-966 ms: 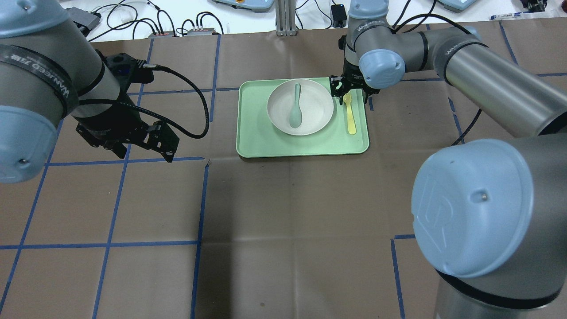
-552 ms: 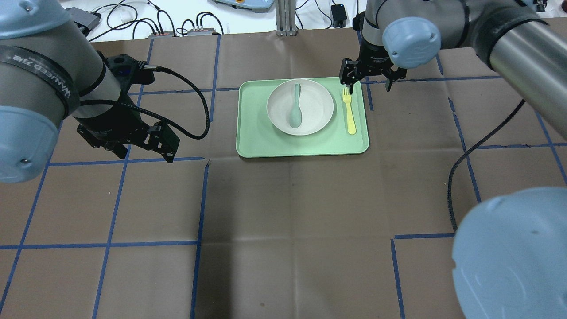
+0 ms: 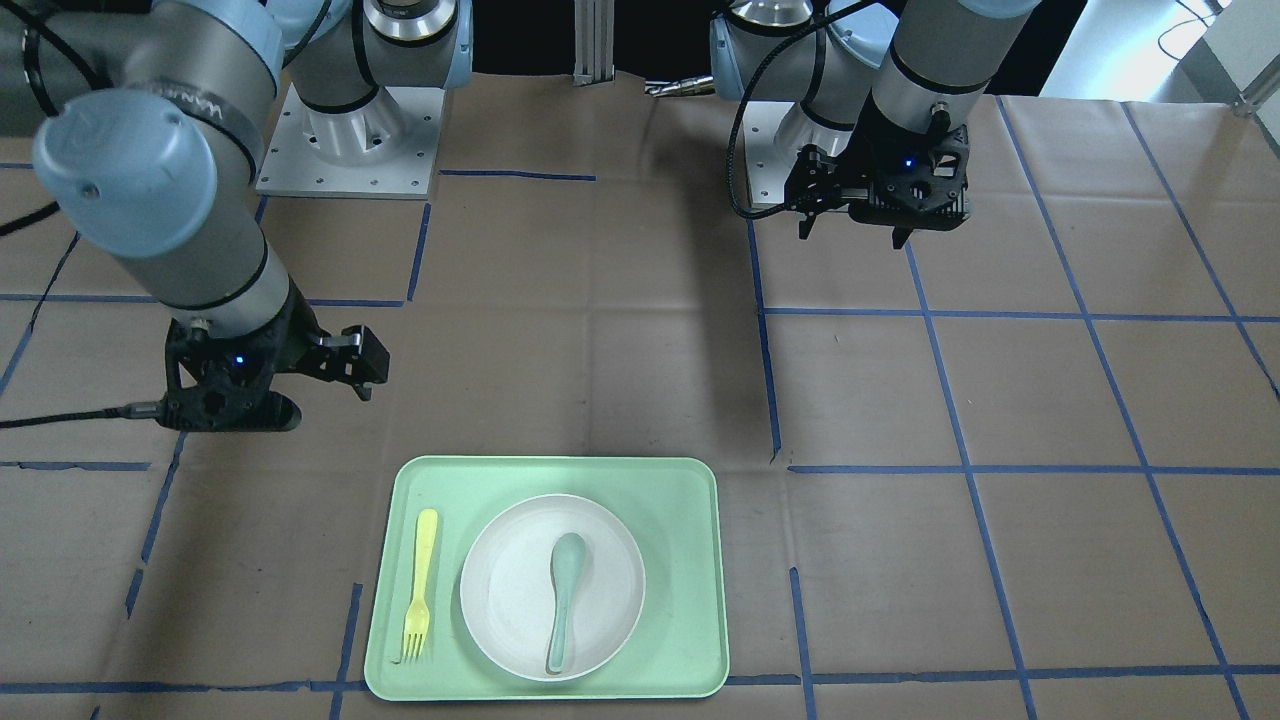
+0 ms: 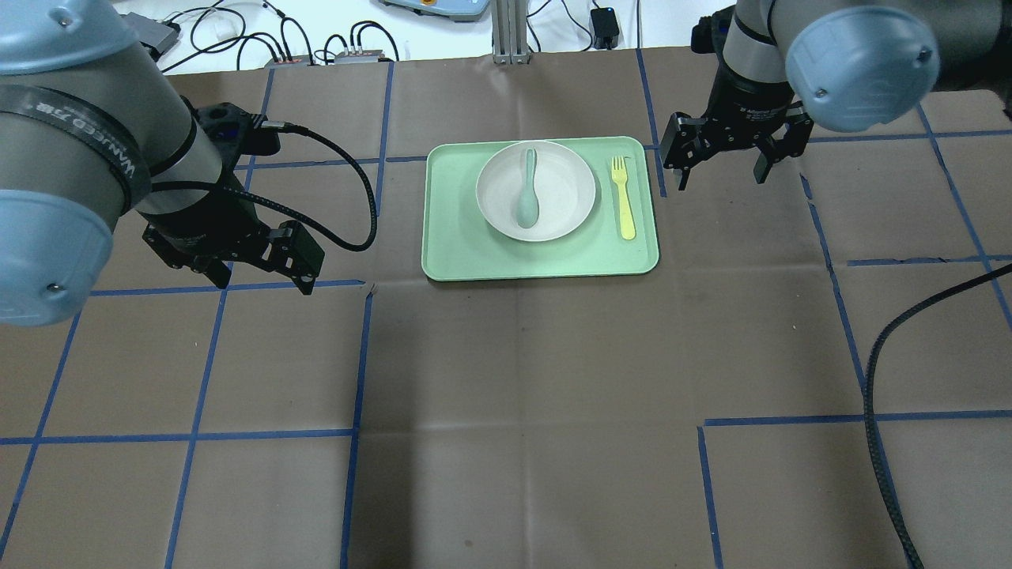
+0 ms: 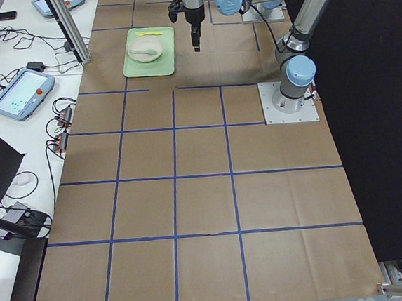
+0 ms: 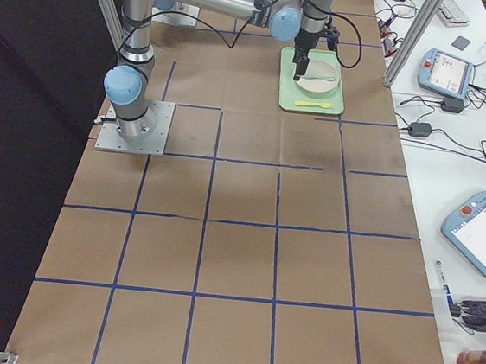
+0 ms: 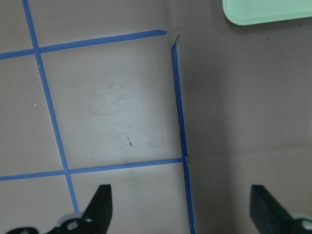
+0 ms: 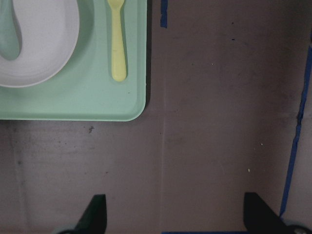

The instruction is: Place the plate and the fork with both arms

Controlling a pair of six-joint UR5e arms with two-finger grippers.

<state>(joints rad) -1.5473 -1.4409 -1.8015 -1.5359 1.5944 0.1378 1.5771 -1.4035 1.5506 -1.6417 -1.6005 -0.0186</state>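
**Fork is down, my right hand has let go and pulled clear**

Nearest me, the brown table [image 4: 514, 395] has only its blue tape lines. Moving out, my left gripper [image 4: 261, 280] hangs over bare paper well left of the tray. Its fingers are spread wide with nothing between them, and the wrist camera shows only tape and table below. It has barely shifted in the last second.

Next, the green tray [image 4: 458, 253]. The plate [image 4: 561, 197] sits flat in its middle with a grey-green spoon [image 4: 527, 194] lying in the bowl. The fork [image 4: 624, 201] lies flat on the tray just right of the plate. It runs alongside the plate with a strip of green between them, tines pointing away from me.

Here's the change! A second ago my right gripper [image 4: 721, 180] was low over the fork's tine end. Now it has lifted and swung off past the tray's right edge, over bare paper. It is spread open and carrying nothing. The fork has kept its spot on the tray.

My read: the release was clean and both pieces are placed. All that seems left is backing both arms away, taking care that the right one's cable doesn't sweep the tray.
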